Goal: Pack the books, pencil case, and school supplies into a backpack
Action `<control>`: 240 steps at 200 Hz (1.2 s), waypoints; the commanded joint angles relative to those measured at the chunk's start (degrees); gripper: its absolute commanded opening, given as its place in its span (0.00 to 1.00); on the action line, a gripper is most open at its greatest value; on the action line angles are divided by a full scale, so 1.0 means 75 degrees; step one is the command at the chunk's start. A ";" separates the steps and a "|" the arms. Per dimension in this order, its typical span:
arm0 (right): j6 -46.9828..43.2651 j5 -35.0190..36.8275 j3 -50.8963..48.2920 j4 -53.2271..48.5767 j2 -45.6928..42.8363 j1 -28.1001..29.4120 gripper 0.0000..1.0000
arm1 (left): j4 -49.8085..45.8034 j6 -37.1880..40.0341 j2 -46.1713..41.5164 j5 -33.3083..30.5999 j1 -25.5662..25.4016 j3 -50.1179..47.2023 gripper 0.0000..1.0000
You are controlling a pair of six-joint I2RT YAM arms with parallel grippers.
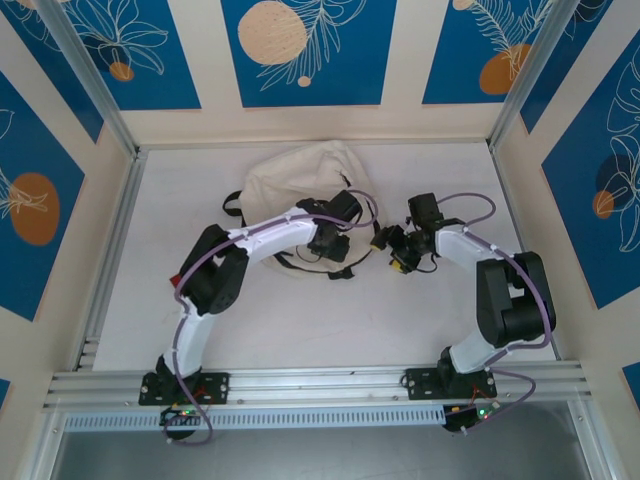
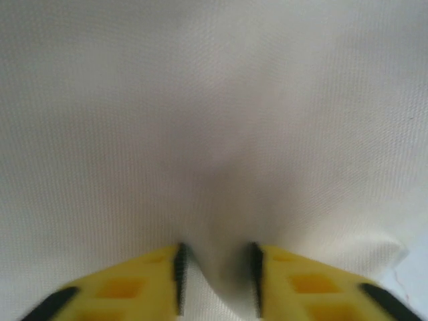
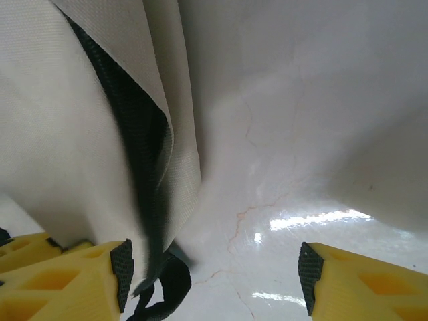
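1. With the left gripper (image 2: 217, 275), pinches a fold of the backpack (image 2: 214, 120): jaws drawn narrow, cream canvas gathered into the slot between them, creases running toward that spot.
2. Viewed from above, reaches that gripper (image 1: 330, 247) onto the near side of the backpack (image 1: 300, 185), slumped at the far middle of the tabletop (image 1: 300, 330), well apart from the near edge.
3. Holds the right gripper (image 3: 214, 271) spread wide around nothing, low over bare tabletop, its left finger just beside a hanging canvas flap (image 3: 180, 134) and the black strap (image 3: 144, 200) behind it.
4. From above, sets the right gripper (image 1: 393, 252) just off the right side of the backpack, near the left one but apart from it.
5. Most likely lifts the pinched canvas to tension the bag and expose an edge, leaving the wide hand free to catch the flap and pull a mouth open for packing.
6. Cannot tell from these views whether any zipper is undone.
7. Calls next for closing on the flap itself and not the strap, since a strap grab would drag the bag without opening it.
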 commanded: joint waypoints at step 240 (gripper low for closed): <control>0.1889 -0.0395 0.0607 0.1567 0.1561 0.1014 0.26 | 0.0702 -0.0196 -0.1612 0.0088 0.0882 0.0213 0.00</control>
